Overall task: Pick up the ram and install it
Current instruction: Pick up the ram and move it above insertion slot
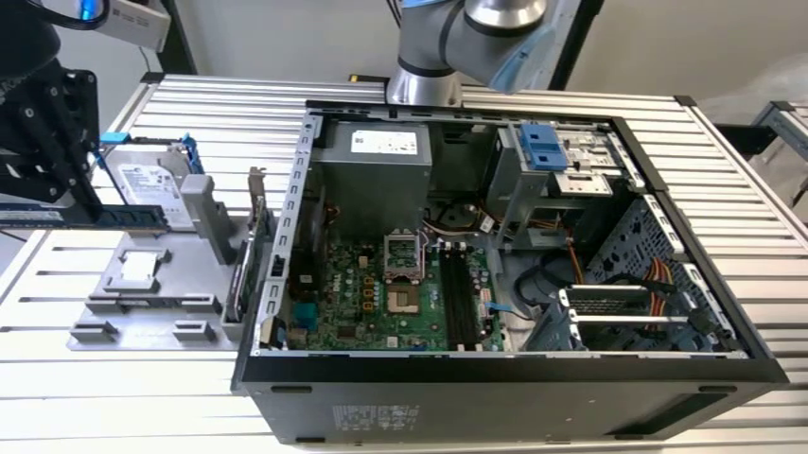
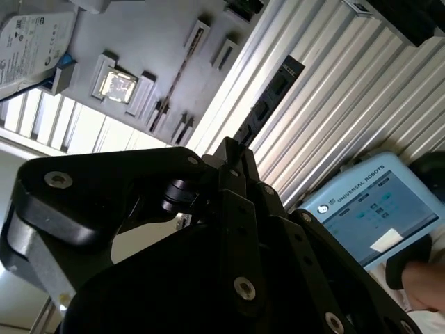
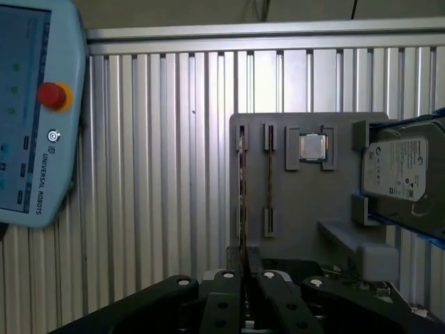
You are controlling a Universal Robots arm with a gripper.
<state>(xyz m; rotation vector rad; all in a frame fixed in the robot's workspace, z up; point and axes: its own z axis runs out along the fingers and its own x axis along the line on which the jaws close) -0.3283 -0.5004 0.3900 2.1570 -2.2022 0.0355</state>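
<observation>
Ram (image 1: 120,216), a long, thin dark-blue circuit strip w/ black chips, is held by the black two-finger gripper (image 1: 51,200) at the exterior view's left. The strip lies horizontal just under the gripper body, in front of a silver boxy hard drive w/ blue rails (image 1: 146,180).

In the first wrist view the ram (image 3: 243,209) shows edge-on as a thin line. It runs out from between the fingertips of the gripper (image 3: 245,280) & over a flat grey plastic holder tray (image 3: 306,216), in line w/ the tray's outermost narrow slot. The jaws are drawn together, one finger on each flat face of the strip, clamping it. The slot next to it shows another thin brownish line. Also on the tray: a small square silver processor chip (image 3: 313,147) in its pocket, & the hard drive at the tray's edge.

In the second wrist view the ram (image 2: 272,90) sticks out past the gripper (image 2: 233,153) above a ribbed aluminium table (image 2: 334,104). A light-blue teach pendant w/ a screen (image 2: 368,209) lies on the table nearby.

In the exterior view the tray sits just beside an open black computer case (image 1: 505,397) that lies on its side, w/ a large green motherboard (image 1: 366,303) inside. The ram is outside the case & apart from the motherboard. A silver robot arm (image 1: 442,47) rises behind the case.
</observation>
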